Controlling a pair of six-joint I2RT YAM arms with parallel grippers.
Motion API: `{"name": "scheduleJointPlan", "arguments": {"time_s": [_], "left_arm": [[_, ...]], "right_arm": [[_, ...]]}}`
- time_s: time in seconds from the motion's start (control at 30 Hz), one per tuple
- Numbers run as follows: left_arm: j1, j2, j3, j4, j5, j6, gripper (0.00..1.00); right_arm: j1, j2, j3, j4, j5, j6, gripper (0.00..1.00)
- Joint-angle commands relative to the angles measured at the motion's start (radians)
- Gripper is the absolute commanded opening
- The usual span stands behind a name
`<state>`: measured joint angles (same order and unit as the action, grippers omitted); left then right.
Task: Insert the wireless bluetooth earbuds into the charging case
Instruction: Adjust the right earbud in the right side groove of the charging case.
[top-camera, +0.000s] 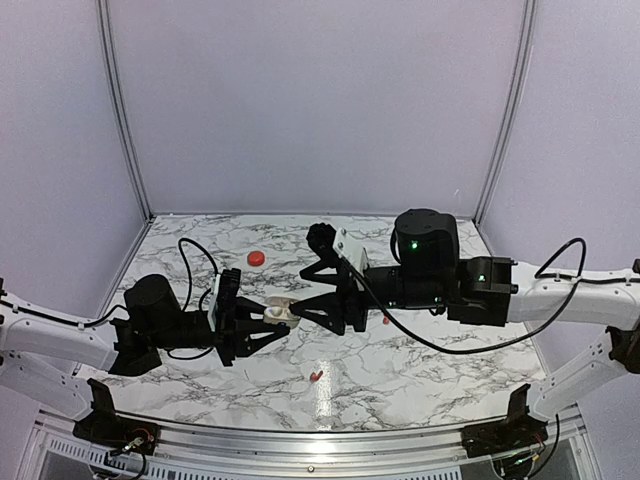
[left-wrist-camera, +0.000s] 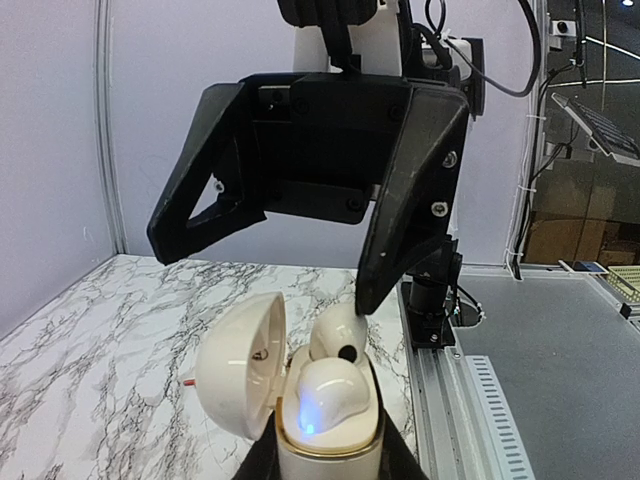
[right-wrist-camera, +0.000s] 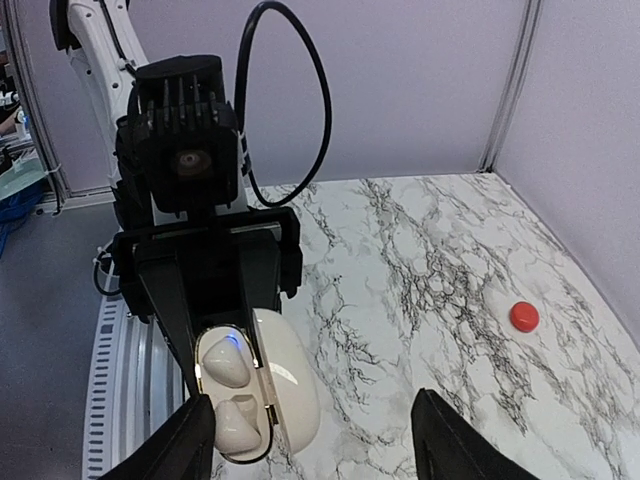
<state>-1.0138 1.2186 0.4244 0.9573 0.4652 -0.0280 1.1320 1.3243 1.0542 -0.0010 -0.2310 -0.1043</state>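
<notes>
The left pincer (top-camera: 268, 320) is clamped on the lower body of the charging case (left-wrist-camera: 328, 462), holding it upright above the counter (top-camera: 420, 380) with its hinged lid swung open to one side. The case is a glossy white egg shape, not red. Both earbuds (left-wrist-camera: 330, 395) are in the wells. One looks seated, with a blue light glowing on it. The other (left-wrist-camera: 340, 338) stands higher, its dark spot showing, and I'd guess it isn't fully down.

The right pincer (left-wrist-camera: 265, 278) hangs just above the open case, its jaws spread wide and holding nothing.

These look like light, hard, slick plastic pieces. An earbud is far smaller than a finger and rounded, so I'd expect it to squirt out under a hard pinch. A gentle press on the raised one's top seems wiser than a grab. The lid hinge looks delicate, so the hold belongs on the case body.

A red disc (top-camera: 256, 258) lies on the counter, well apart.
</notes>
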Motion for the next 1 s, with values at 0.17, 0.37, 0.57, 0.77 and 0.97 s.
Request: {"name": "scheduleJointPlan", "arguments": {"time_s": [0.17, 0.37, 0.57, 0.77, 0.97], "left_arm": [[-0.003, 0.001, 0.023, -0.003, -0.059, 0.022, 0.0], [-0.003, 0.001, 0.022, -0.005, -0.065, 0.022, 0.0], [-0.003, -0.003, 0.022, -0.008, -0.076, 0.046, 0.0], [-0.003, -0.004, 0.022, -0.01, -0.106, 0.054, 0.0], [-0.003, -0.015, 0.02, -0.01, -0.137, 0.042, 0.0]], "right_arm": [[-0.003, 0.029, 0.06, -0.054, 0.085, 0.008, 0.67], [-0.003, 0.046, 0.07, -0.073, 0.159, 0.014, 0.66], [-0.003, 0.061, 0.085, -0.098, 0.211, 0.02, 0.66], [-0.002, 0.079, 0.09, -0.114, 0.198, 0.02, 0.65], [-0.002, 0.072, 0.08, -0.116, 0.152, 0.021, 0.68]]}}
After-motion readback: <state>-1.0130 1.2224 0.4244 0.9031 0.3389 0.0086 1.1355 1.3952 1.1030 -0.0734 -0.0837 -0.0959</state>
